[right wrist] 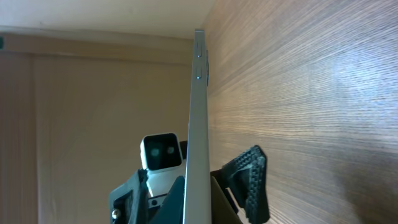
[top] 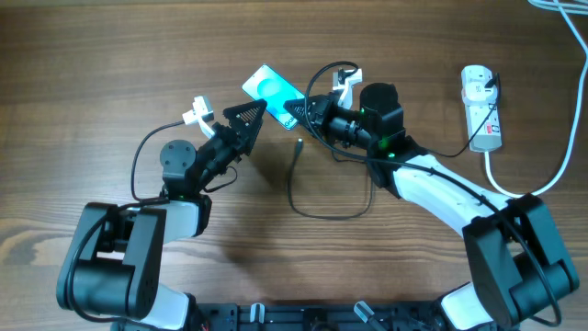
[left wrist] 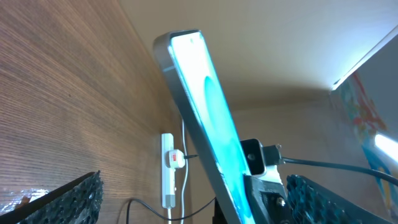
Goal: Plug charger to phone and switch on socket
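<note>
The phone (top: 269, 87), its screen turquoise, is tilted up off the table, and my right gripper (top: 292, 109) is shut on its lower end. The right wrist view shows the phone (right wrist: 198, 106) edge-on between my right gripper (right wrist: 199, 196) fingers. My left gripper (top: 250, 119) is open right beside it. In its wrist view the phone (left wrist: 202, 99) rises between the wide-apart fingers of the left gripper (left wrist: 199, 198) and touches neither. The charger (top: 317, 207) lies loose on the table, plug tip (top: 300, 144) below the phone. The socket (top: 481, 106) lies at the far right.
A thick white cable (top: 562, 101) curves up the right edge of the table from the socket. The charger's black loop sits between the two arms. The socket (left wrist: 168, 168) also shows far behind the phone in the left wrist view.
</note>
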Controlling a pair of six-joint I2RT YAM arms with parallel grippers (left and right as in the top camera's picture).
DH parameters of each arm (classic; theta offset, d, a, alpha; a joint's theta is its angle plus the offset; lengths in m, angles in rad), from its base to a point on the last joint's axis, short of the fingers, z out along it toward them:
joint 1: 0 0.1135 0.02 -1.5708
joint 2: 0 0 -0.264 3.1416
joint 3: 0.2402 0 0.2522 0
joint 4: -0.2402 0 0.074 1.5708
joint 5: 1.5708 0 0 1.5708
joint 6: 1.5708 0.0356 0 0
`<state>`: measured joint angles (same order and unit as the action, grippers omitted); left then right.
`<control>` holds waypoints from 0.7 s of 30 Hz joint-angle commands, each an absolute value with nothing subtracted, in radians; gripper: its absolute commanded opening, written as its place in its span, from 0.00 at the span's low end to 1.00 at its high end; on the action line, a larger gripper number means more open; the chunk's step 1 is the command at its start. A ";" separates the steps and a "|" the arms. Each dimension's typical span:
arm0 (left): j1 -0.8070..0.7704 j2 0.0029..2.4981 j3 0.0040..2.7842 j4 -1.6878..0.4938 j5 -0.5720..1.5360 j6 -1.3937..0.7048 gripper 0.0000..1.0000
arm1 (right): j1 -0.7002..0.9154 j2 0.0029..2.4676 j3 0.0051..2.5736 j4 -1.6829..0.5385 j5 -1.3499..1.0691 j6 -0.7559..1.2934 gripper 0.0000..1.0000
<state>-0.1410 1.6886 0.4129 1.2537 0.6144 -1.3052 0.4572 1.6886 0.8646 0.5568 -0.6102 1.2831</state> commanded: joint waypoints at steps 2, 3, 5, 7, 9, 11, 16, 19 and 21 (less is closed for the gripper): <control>-0.136 1.725 0.478 1.269 0.601 -1.359 1.00 | 0.475 1.707 0.883 0.583 -0.619 1.286 0.04; -0.138 1.729 0.489 1.270 0.600 -1.375 1.00 | 0.475 1.709 0.883 0.586 -0.619 1.285 0.04; -0.144 1.735 0.509 1.276 0.601 -1.391 1.00 | 0.475 1.711 0.883 0.591 -0.618 1.283 0.04; -0.152 1.740 0.527 1.294 0.600 -1.398 1.00 | 0.475 1.713 0.883 0.592 -0.613 1.273 0.04; -0.157 1.744 0.544 1.309 0.598 -1.404 1.00 | 0.475 1.713 0.883 0.591 -0.607 1.262 0.04; -0.165 1.744 0.558 1.310 0.588 -1.427 1.00 | 0.475 1.713 0.883 0.591 -0.600 1.256 0.04; -0.188 1.744 0.578 1.311 0.580 -1.430 1.00 | 0.475 1.713 0.883 0.599 -0.574 1.251 0.04; -0.197 1.744 0.578 1.310 0.555 -1.472 1.00 | 0.475 1.713 0.883 0.621 -0.573 1.233 0.04; -0.201 1.744 0.579 1.314 0.537 -1.477 1.00 | 0.476 1.713 0.883 0.625 -0.573 1.232 0.04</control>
<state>-0.1921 1.7317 0.5571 1.3056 0.5774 -1.4433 0.4709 1.7023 0.8646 0.6033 -0.5854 1.2625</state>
